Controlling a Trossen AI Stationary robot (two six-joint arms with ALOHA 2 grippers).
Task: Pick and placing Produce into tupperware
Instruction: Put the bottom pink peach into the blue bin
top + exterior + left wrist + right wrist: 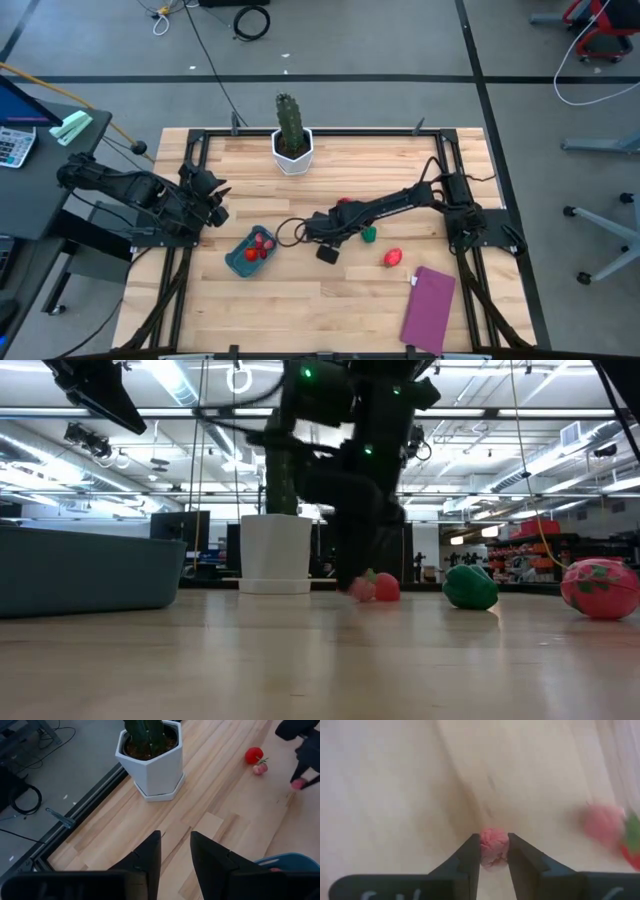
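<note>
The right gripper (493, 851) has its dark fingers (469, 857) pinched on a small bumpy pink toy berry (493, 852), gripped across its middle; it looks light, rigid and slippery. The shallow teal-blue plastic tupperware (240, 262) lies nearby. Beyond the tupperware, the left gripper (175, 851) waits, fingers parted.

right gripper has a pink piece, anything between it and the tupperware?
Nothing visible. The right gripper is shut on the pink piece right of the tupperware, with only bare wooden table between them. The cactus pot stands farther back, off that line.
</note>
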